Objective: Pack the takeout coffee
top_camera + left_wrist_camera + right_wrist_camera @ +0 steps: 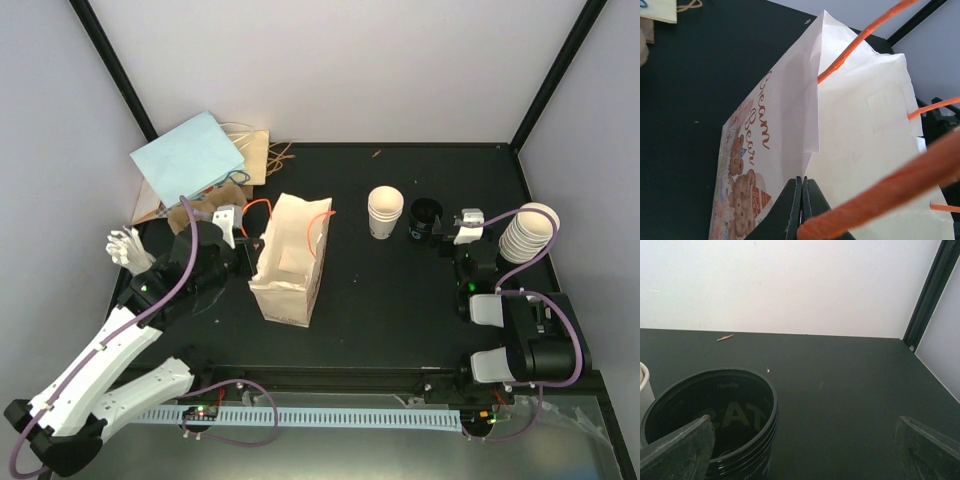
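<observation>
The takeout coffee shows as a short stack of cream paper cups (385, 212), open-topped, at the back middle of the table. Only its rim (643, 390) enters the right wrist view. Beside it stands a black cup (425, 213) (715, 420), open-topped. My right gripper (446, 234) (802, 460) is open just right of the black cup, and its left finger (680, 450) is in front of it. The printed cream paper bag (290, 262) (865, 150) stands open. My left gripper (250, 250) (802, 200) is shut on the bag's top edge, next to an orange handle (890, 185).
A taller stack of cream cups (530, 235) stands at the right edge by the right arm. A light blue bag (190, 155) lies on brown paper at the back left. Some white items (125, 246) sit left of the left arm. Walls and black frame posts close in the table.
</observation>
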